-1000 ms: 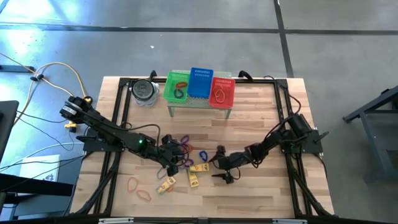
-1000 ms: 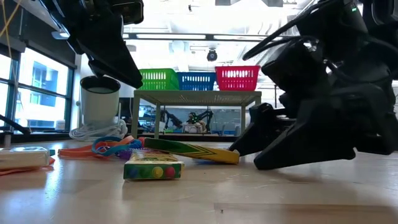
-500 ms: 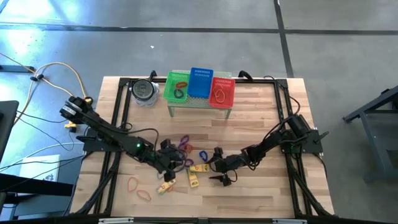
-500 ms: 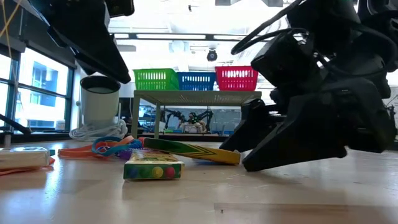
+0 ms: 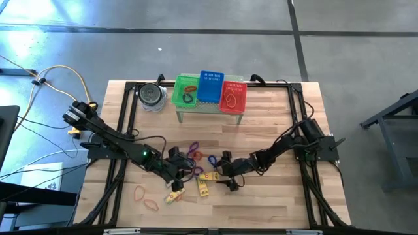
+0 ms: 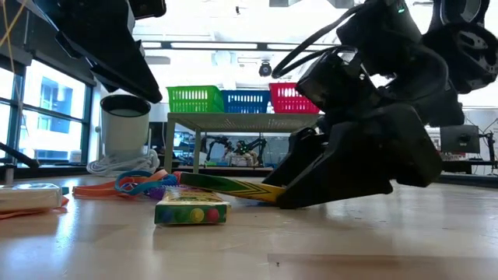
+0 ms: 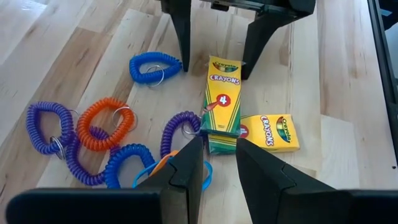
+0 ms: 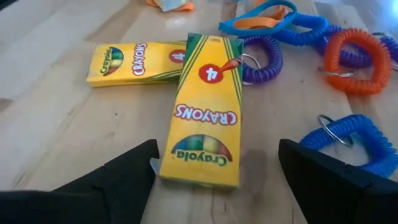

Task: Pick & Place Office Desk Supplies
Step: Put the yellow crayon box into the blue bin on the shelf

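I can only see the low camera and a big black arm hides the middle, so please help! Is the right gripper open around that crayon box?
Observer: Yes. The right gripper is open, with one finger on each side of the crayon box, which lies tilted on the table.
Operator: Where is the other gripper?
Observer: The left gripper is above the table, to the left of the box, facing the right one.
Operator: Is there just one box there?
Observer: No. A second crayon box lies beside it, and the first box overlaps its end.
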